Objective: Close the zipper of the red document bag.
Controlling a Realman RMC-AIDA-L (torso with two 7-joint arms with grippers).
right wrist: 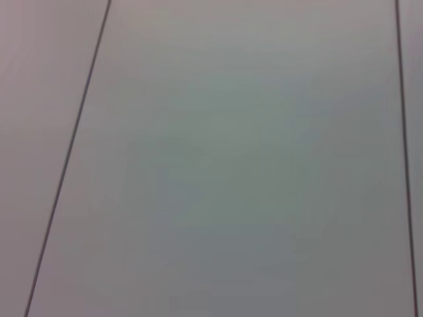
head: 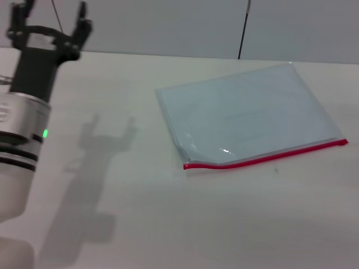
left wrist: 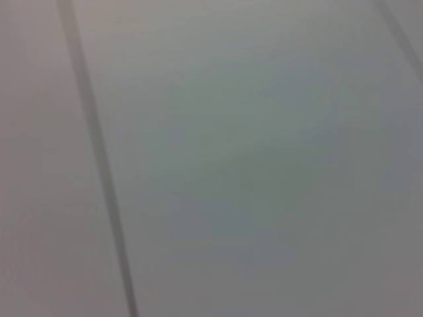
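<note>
The red document bag lies flat on the white table, right of centre in the head view, a translucent pale blue-white pouch. Its zipper is a thin red strip along the long edge nearest me, from about the pouch's left corner to its right tip. Near the left end the pouch mouth bulges up slightly. My left gripper is raised at the far left, well away from the bag, fingers spread open and empty. The right gripper is out of view. Both wrist views show only a plain grey panelled surface.
The white table stretches in front of and to the left of the bag. A grey wall with a dark vertical seam stands behind the table. My left arm casts a shadow on the tabletop.
</note>
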